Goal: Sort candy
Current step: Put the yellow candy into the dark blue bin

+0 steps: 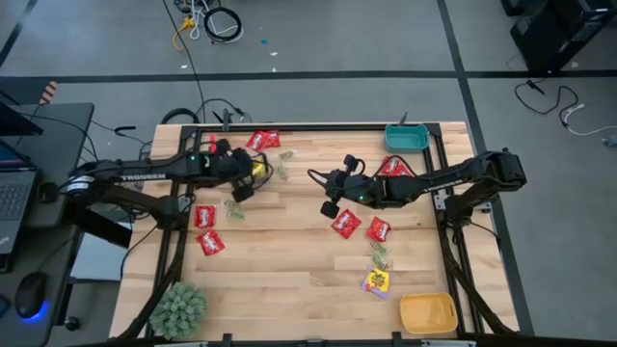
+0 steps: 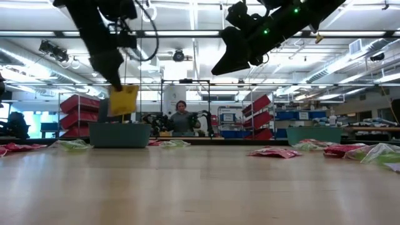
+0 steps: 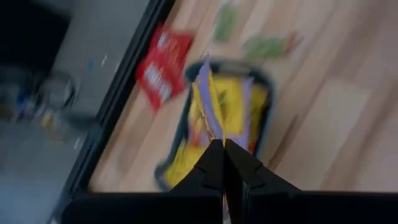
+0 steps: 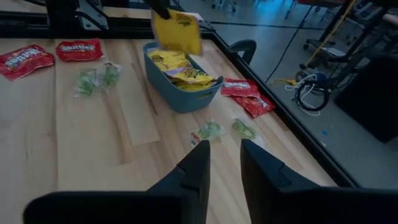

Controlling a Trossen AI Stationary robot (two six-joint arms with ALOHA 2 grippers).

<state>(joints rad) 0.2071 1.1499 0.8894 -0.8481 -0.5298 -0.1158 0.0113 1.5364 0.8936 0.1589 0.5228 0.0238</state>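
Note:
My left gripper point(image 3: 224, 155) is shut on a yellow candy packet point(image 4: 177, 31) that hangs over a blue-grey bin point(image 4: 180, 93) holding more yellow packets. In the low view the packet point(image 2: 123, 100) hangs just above that bin point(image 2: 120, 134). My right gripper point(image 4: 221, 168) hovers open over mid-table with nothing between its fingers; in the high view it point(image 1: 333, 200) sits right of the left gripper point(image 1: 249, 178). Red candy point(image 1: 346, 223), pale green candy point(image 1: 234, 207) and one yellow packet point(image 1: 377, 280) lie flat on the wood. My left gripper pinches the yellow packet by its upper edge point(image 3: 217, 134) between its two shut fingers. The fingers slant down from above. The packet hangs below them, lifted clear, its lower edge point(image 2: 124, 112) just over the bin's rim.
A teal bin point(image 1: 407, 138) stands at the far right corner and a yellow-orange bin point(image 1: 428, 313) at the near right corner. A fuzzy green plant point(image 1: 178, 306) sits at the near left. More red packets point(image 1: 262, 141) lie near the far edge. A person sits beyond the table point(image 2: 181, 119).

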